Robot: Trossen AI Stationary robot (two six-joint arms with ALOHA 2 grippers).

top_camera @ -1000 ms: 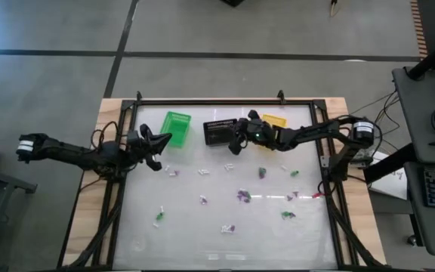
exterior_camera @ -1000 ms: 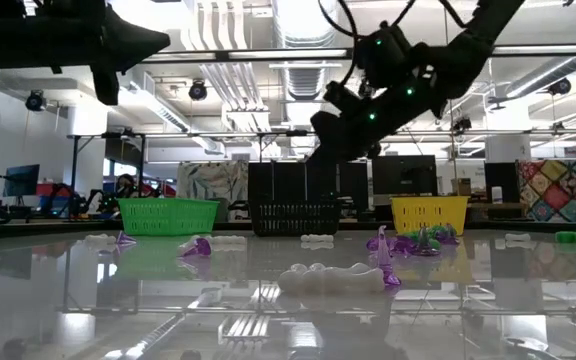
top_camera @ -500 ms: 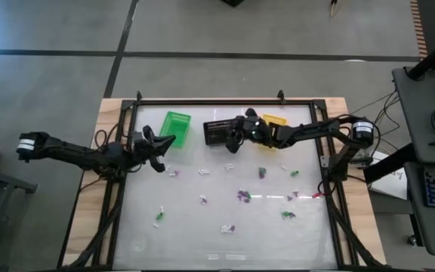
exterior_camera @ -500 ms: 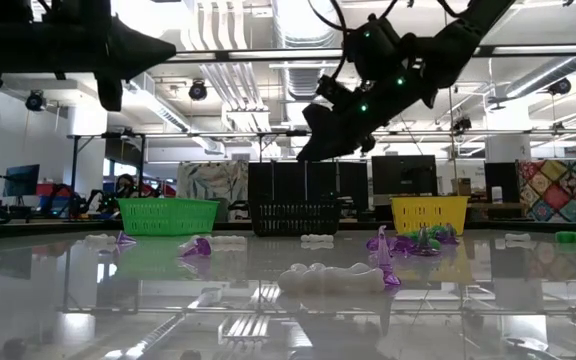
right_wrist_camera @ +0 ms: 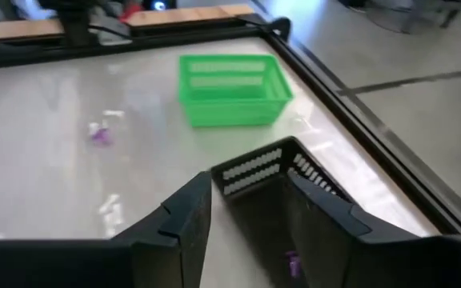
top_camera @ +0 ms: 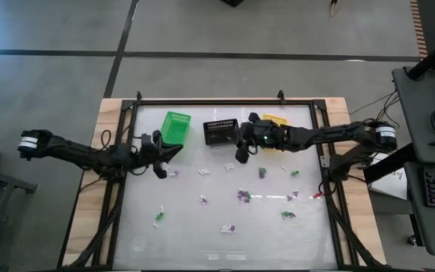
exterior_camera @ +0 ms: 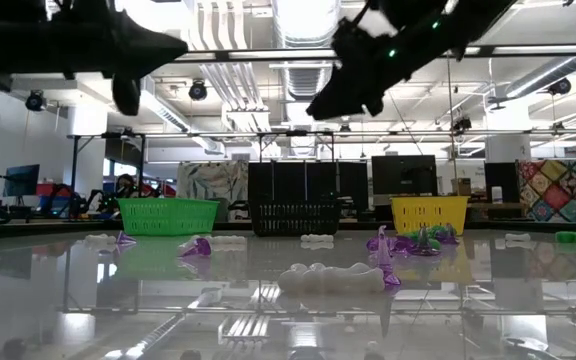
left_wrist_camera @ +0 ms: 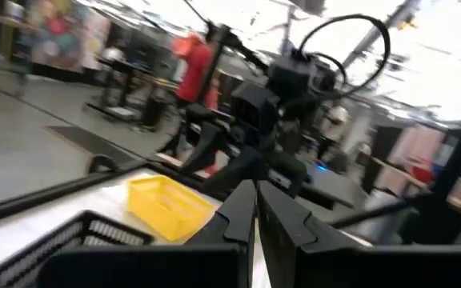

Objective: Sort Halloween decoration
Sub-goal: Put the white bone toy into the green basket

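The right gripper [right_wrist_camera: 246, 212] is held with its fingers apart over the near corner of the black basket [top_camera: 219, 131], in which a purple trinket [right_wrist_camera: 292, 262] is seen. The remaining Halloween decoration [top_camera: 242, 196] is scattered on the table [top_camera: 180, 227], well apart from the baskets. The left gripper [top_camera: 159, 155] is pressed together, empty, beside the green basket [top_camera: 175, 125]. Two risks are judged: the black basket's wall may be struck on descent, or a tiny trinket may be flicked aside by closing fingers.
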